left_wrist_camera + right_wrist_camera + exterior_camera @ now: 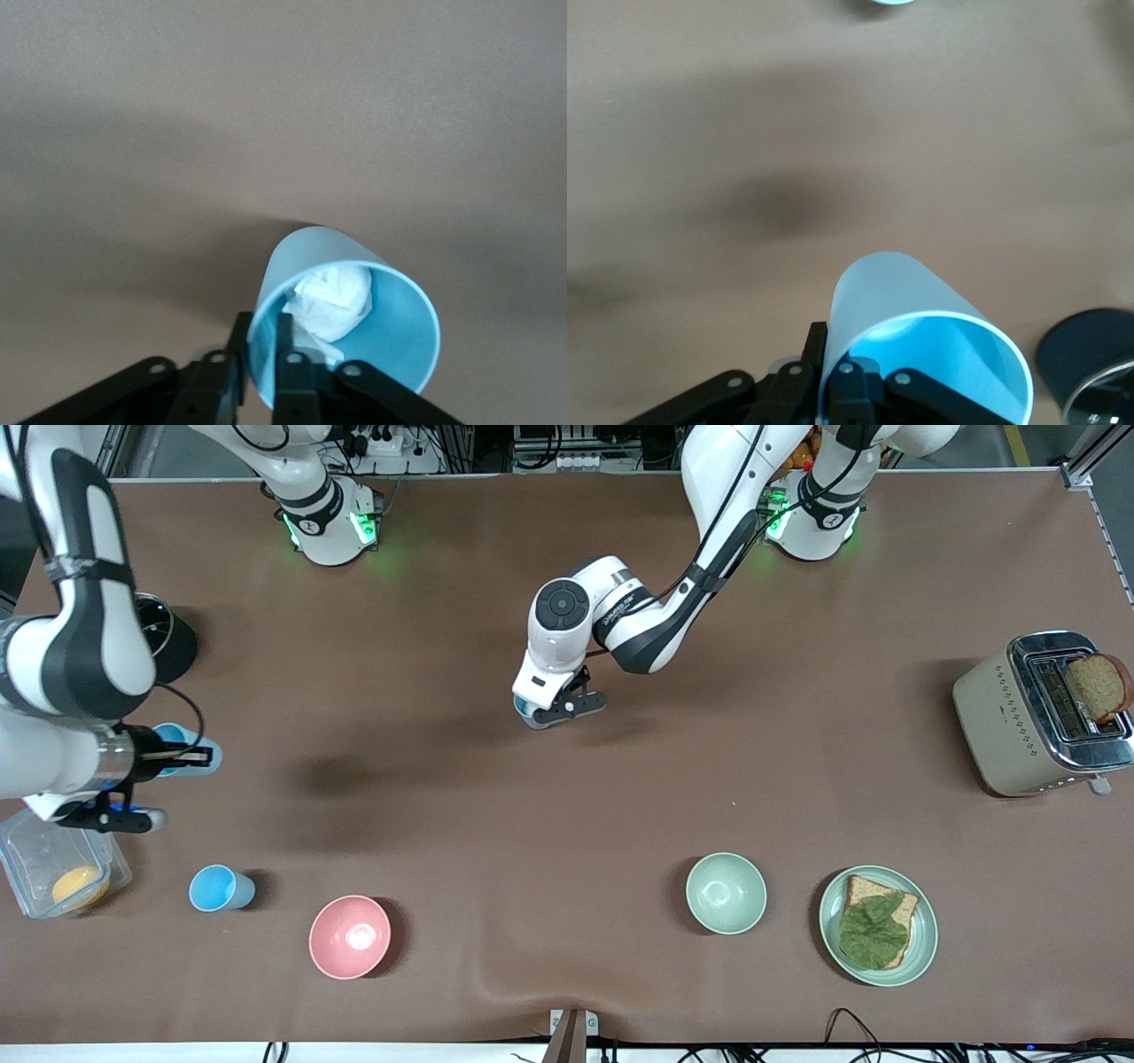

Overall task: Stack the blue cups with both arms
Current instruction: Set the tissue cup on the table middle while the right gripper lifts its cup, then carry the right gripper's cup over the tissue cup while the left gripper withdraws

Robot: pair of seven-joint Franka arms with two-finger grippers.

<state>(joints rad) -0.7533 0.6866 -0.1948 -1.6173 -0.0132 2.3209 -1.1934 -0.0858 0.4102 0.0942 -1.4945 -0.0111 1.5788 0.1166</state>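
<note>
- While the right gripper is pinching a cup and the left is letting go of another, you are working the step of bringing one cup over another, so be treating alignment as the main concern.
- The left gripper (556,710), near the middle of the brown table (797,806), is opening around the rim of a sky-blue tapered plastic cup (345,323), one finger inside and one outside.
- That cup is carrying a crumpled white wad of paper (332,301); judging by this, it is better serving as the bottom cup.
- The right gripper (190,758), at the right arm's end of the table, is pinching the wall of a second sky-blue plastic tumbler (921,341), which looks empty.
- A third bright blue plastic cup (218,888) is standing free, nearer the front camera, beside the wide pink bowl (349,936).
- You are gripping only the right cup's rim, so be moving slowly; a tilted cup is likely to jam.
</note>
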